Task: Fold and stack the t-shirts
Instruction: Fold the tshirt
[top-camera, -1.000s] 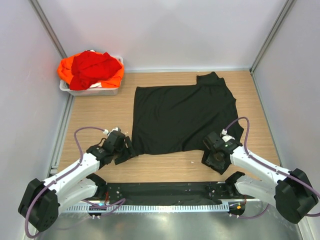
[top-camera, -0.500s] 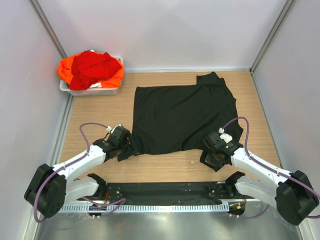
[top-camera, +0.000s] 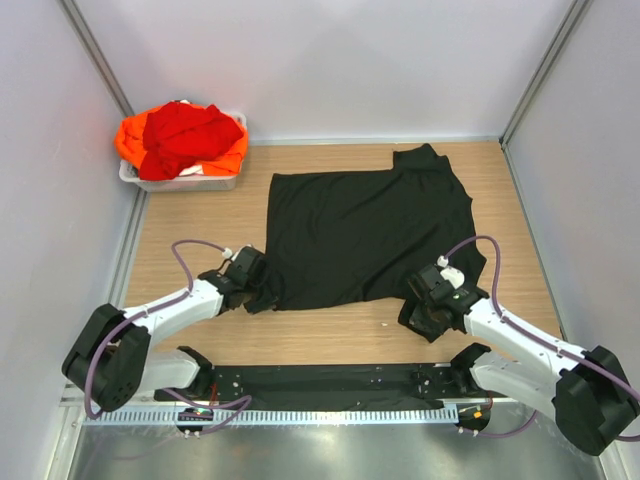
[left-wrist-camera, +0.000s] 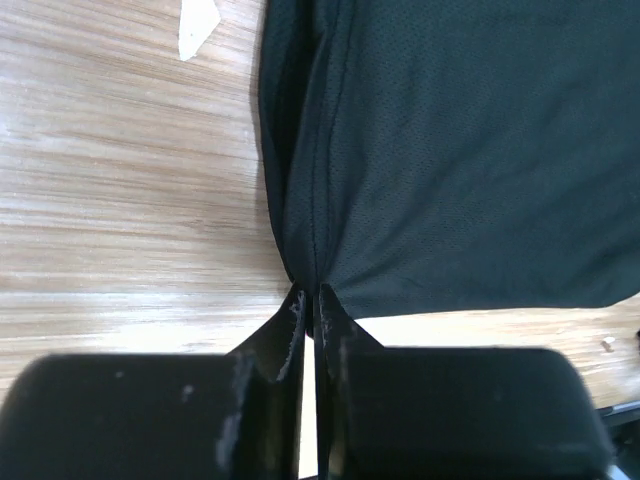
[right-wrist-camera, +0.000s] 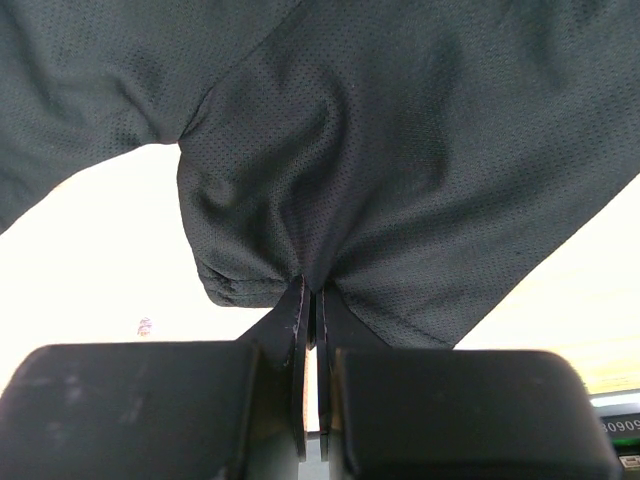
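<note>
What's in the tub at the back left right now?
A red shirt heaped on an orange shirt fills the tub. Bits of something white show beneath them.

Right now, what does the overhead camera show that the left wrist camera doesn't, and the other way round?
Only overhead: the white tub at the far left holding the red t-shirt and orange t-shirt, the right gripper shut on the black t-shirt's near right corner, and the whole shirt spread flat.
Only the left wrist: the cloth's fine weave and a small pale scrap on the table.
Both: the left gripper shut on the black t-shirt's near left corner.
</note>
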